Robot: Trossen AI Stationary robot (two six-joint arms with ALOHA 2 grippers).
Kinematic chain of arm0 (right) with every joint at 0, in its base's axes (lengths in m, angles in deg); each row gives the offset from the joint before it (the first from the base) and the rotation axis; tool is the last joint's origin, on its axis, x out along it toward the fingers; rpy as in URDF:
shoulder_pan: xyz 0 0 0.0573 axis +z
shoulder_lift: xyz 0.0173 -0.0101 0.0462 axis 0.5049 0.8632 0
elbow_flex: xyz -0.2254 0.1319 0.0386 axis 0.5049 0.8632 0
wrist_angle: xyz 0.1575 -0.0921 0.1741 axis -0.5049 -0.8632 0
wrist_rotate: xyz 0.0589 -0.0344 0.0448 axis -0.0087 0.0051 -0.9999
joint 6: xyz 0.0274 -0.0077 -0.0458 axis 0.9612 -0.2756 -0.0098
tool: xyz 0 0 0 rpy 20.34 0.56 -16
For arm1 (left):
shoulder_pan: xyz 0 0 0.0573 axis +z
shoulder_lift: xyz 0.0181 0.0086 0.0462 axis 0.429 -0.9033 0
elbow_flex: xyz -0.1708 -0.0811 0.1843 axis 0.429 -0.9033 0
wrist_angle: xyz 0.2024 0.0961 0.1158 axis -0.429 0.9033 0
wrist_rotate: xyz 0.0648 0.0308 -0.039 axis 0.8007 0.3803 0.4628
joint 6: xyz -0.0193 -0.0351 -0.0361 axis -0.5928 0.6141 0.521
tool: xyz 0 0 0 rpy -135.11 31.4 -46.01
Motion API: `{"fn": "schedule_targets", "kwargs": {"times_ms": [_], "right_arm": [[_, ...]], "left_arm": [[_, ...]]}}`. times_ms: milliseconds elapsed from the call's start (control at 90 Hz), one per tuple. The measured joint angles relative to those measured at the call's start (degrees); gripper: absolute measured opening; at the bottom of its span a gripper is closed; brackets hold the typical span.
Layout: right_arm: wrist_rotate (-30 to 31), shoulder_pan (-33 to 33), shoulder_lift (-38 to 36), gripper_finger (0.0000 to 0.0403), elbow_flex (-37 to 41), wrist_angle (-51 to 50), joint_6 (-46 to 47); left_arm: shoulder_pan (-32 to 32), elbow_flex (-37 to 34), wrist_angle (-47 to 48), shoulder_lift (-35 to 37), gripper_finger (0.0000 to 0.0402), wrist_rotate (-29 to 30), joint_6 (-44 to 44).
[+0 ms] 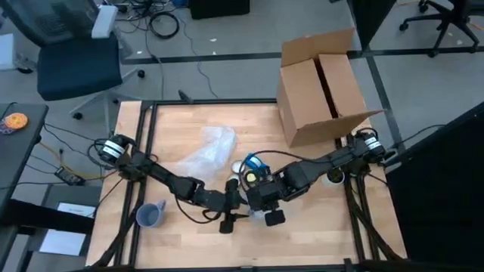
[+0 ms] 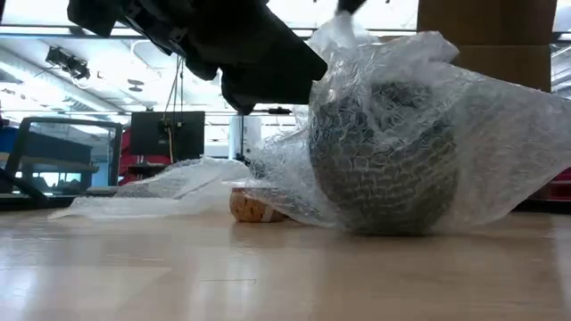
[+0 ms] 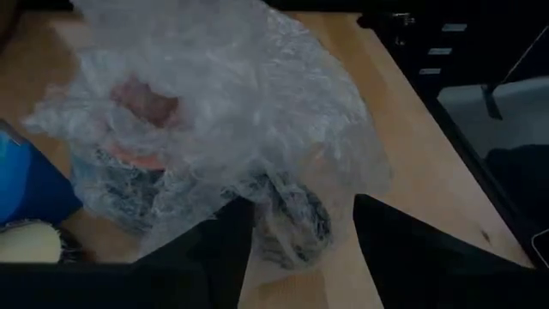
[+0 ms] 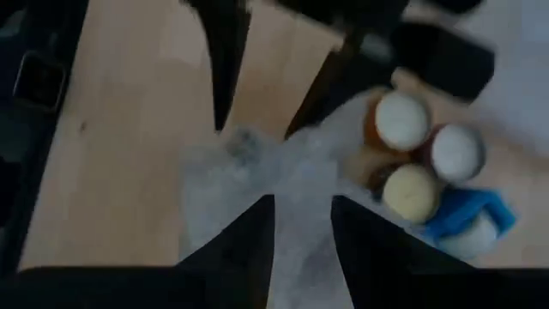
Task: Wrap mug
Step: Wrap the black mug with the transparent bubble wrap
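Showing no readable writing: bubble-wrapped mug [image 2: 384, 160], left pincer [image 3: 300, 249] spread around it, right pincer [image 4: 302, 249] open over wrap.

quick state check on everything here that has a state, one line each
mug: on the table, covered in bubble wrap, not yet closed up
bubble wrap: crumpled, partly loose, trailing across the table
cardboard box: open, flaps up
blue mug: bare, standing apart near the left arm
left gripper: open, fingers either side of the wrapped mug
right gripper: open, above the wrap
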Motion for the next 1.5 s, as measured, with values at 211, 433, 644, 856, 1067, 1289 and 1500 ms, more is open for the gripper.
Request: {"fn": "schedule_targets", "kwargs": {"times_ms": [211,433,644,856,1067,1289,1500], "right_arm": [[-0.2,-0.6,2.1,0.0095,3.2,2.1,-0.4],[-0.5,-1.9,3.3,0.0095,7.3,-1.2,2.6],[-4.4,-1.9,3.3,0.0095,14.0,1.9,2.9],[-6.7,-1.9,2.9,0.0095,19.3,6.4,3.2],[-5.4,-1.9,3.6,0.0095,14.3,3.6,2.6],[-4.1,-1.9,3.6,0.0095,9.6,-3.0,2.0],[-4.0,-0.7,3.6,0.0095,2.6,-10.5,3.2]], "left_arm": [[0.0,0.0,0.0,0.0,0.0188,0.0,-0.4],[0.0,0.0,0.0,0.2,0.0188,0.0,-1.0],[0.0,0.0,0.8,3.4,0.0188,-0.5,-1.7],[-0.5,0.0,0.4,6.8,0.0188,-0.6,-4.2],[-0.6,0.0,-3.9,3.6,0.0188,0.0,-4.2],[-0.2,0.0,-9.4,0.0,0.0188,0.2,-4.2],[1.2,0.0,-8.9,-1.5,0.0188,0.5,-4.2]]}}
